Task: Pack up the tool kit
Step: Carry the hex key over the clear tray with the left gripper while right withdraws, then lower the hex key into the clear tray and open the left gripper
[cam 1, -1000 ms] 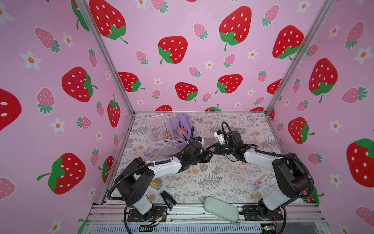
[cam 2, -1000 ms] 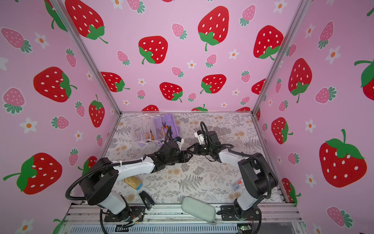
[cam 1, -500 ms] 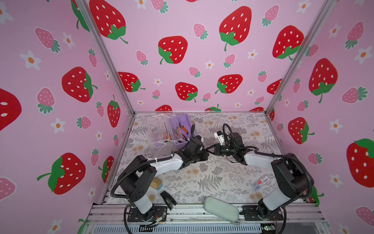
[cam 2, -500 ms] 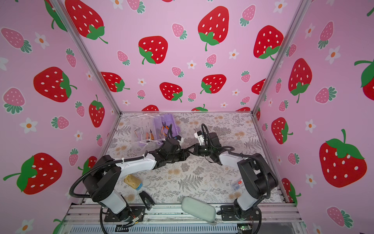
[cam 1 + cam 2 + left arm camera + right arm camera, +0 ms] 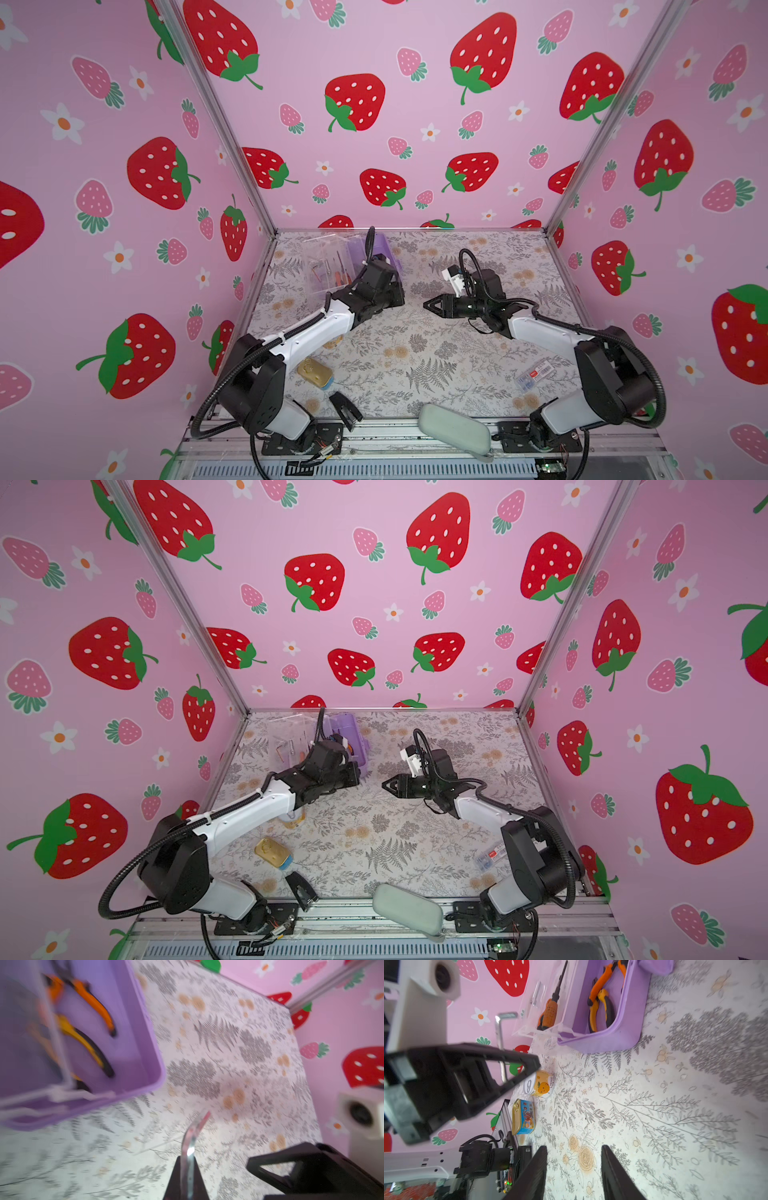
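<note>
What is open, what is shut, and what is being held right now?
Tool case: open.
Pliers: lying inside the tool case.
Screwdriver: lying in the clear tray.
Hex key: held up in the air.
Left gripper: shut on the hex key.
Right gripper: open, empty.
Gold tin: unopened, lying flat.
</note>
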